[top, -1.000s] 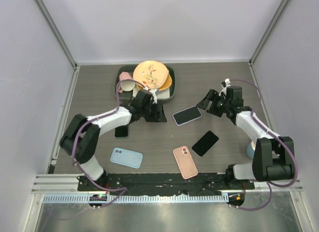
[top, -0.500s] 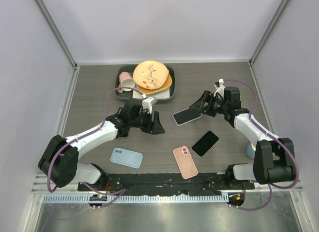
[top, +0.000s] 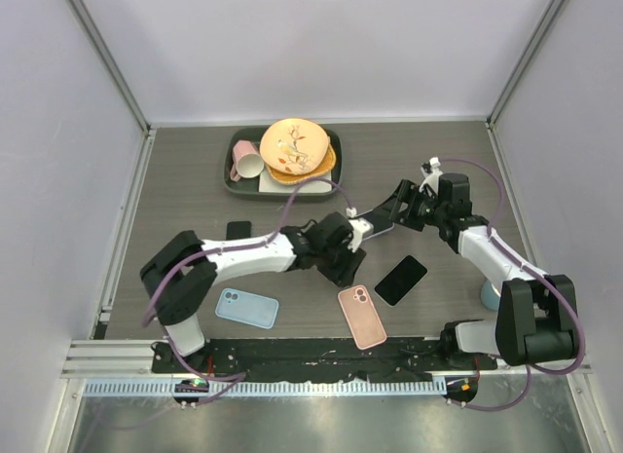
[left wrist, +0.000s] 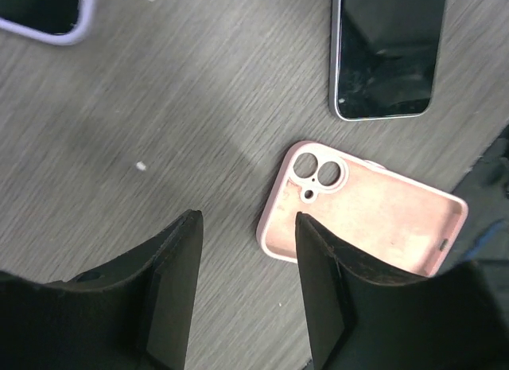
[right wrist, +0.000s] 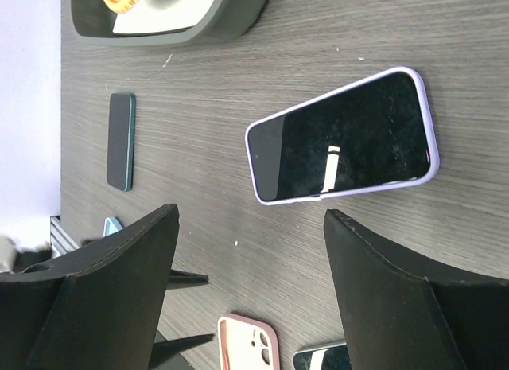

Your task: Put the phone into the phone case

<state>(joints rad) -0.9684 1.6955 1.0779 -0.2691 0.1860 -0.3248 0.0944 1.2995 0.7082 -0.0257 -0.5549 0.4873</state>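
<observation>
Pink case now lies before the left gripper, swung over, open but closing.

Parted tool over pink case corner, dark phone beyond.

Top view: lavender-cased phone mostly covered by left wrist and right gripper; only a sliver shows. Pale blue object half behind the right arm, kind unclear.

Left wrist view: black phone cut by the top edge. Pink case has its near edge under a finger of the left gripper (far end in plain view).

Right wrist view: tray cut at the top. Blue case shows just a corner.
</observation>
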